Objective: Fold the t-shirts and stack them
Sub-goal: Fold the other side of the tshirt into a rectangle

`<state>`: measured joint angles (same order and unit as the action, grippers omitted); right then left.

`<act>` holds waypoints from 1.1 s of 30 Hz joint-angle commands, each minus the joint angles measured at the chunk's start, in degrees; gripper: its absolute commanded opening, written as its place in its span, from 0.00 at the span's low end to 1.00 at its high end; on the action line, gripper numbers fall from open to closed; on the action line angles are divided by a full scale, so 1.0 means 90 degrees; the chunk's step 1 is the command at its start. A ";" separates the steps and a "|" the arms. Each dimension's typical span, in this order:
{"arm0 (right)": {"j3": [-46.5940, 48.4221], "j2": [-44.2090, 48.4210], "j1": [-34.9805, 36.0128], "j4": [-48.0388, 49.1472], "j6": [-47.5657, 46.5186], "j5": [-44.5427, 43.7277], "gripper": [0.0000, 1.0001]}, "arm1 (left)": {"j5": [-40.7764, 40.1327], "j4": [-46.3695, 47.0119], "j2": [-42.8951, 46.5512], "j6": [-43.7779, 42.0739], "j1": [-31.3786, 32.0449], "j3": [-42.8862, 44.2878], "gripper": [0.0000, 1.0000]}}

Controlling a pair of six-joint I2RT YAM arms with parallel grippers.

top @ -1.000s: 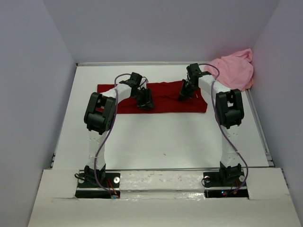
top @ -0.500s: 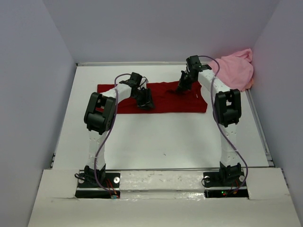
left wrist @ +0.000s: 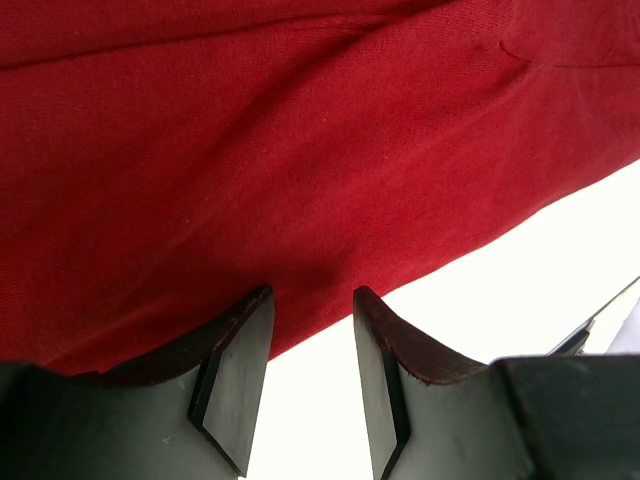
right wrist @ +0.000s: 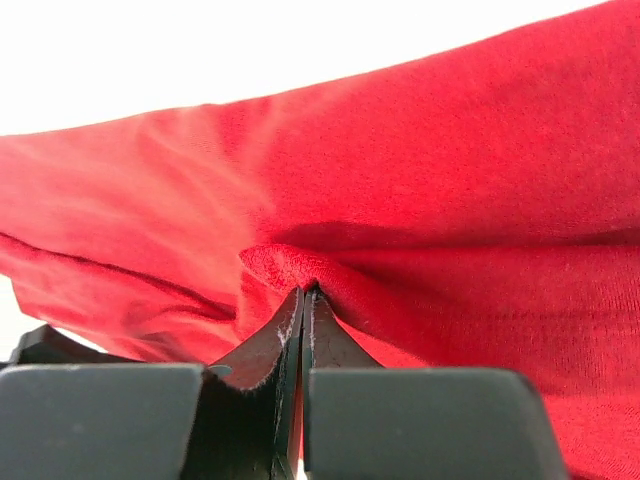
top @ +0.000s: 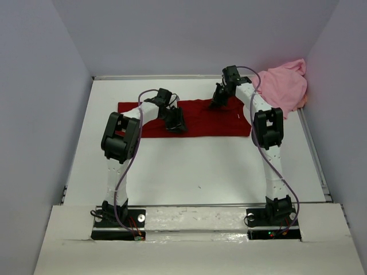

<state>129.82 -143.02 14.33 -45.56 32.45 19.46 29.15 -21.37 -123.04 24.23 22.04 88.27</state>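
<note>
Two soft cloth short-sleeved shirts lie on the white table. The plain dark red t-shirt is spread as a wide, flat band a little above the middle of the overhead view, its long side running left to right. The plain light pink t-shirt sits bunched in a heap at the upper right of that view, against the right wall and just beyond the red band's right end. Whether the two cloths touch cannot be told.

The left gripper sits at the lower edge of the dark red t-shirt, left of the band's middle. In its wrist view the two dark fingers stand parted, with red cloth and bare white table showing in the gap between them. It grasps nothing.

The right gripper is at the upper edge of the red band, right of centre in the overhead view. Its fingers are pressed together on a small raised ridge of the red fabric. The cloth humps up around the pinch, and creases run off toward the left of the right wrist view.
</note>
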 commanded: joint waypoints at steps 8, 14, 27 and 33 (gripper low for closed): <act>0.0429 -0.0154 0.0029 0.0423 0.0008 0.0317 0.00 | -0.0426 -0.0595 -0.0039 -0.0251 0.0060 -0.0520 0.52; 0.0186 -0.0115 0.0029 0.1174 -0.0177 0.0562 0.00 | -0.0426 -0.0605 0.0038 -0.0280 0.0051 -0.0608 0.52; 0.0742 -0.0486 0.0029 0.1605 -0.0871 0.0572 0.08 | -0.0436 -0.0624 0.0185 -0.0319 0.0061 -0.0755 0.52; 0.0722 -0.0476 0.0029 0.1752 -0.1134 0.0416 0.75 | -0.0416 -0.0614 0.0234 -0.0338 0.0061 -0.0882 0.52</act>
<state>133.80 -147.61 14.33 -33.82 25.15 23.86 29.08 -19.05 -120.55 23.81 22.06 84.03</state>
